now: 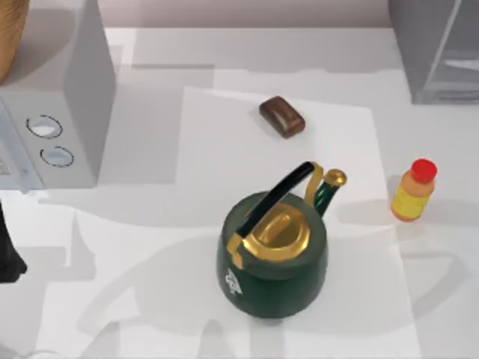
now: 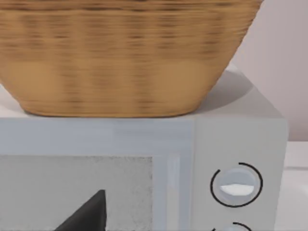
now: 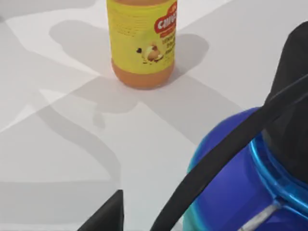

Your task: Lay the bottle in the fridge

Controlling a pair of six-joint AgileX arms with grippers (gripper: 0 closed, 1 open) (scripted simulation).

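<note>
The bottle is small and orange-yellow with a round red cap. It stands upright on the table at the right, apart from the green kettle. The right wrist view shows its yellow-labelled lower body standing a short way ahead of my right gripper, of which a dark part shows at the picture's edge. The fridge is a dark-grey box with a glassy panel at the back right corner. My left arm sits at the table's left edge, and a dark tip of its gripper faces the dialled box.
A green kettle with gold lid and black handle stands mid-table. A brown rounded block lies behind it. A light-grey box with two dials carries a wicker basket at the back left. A blue rounded thing with a black strap lies close to the right wrist camera.
</note>
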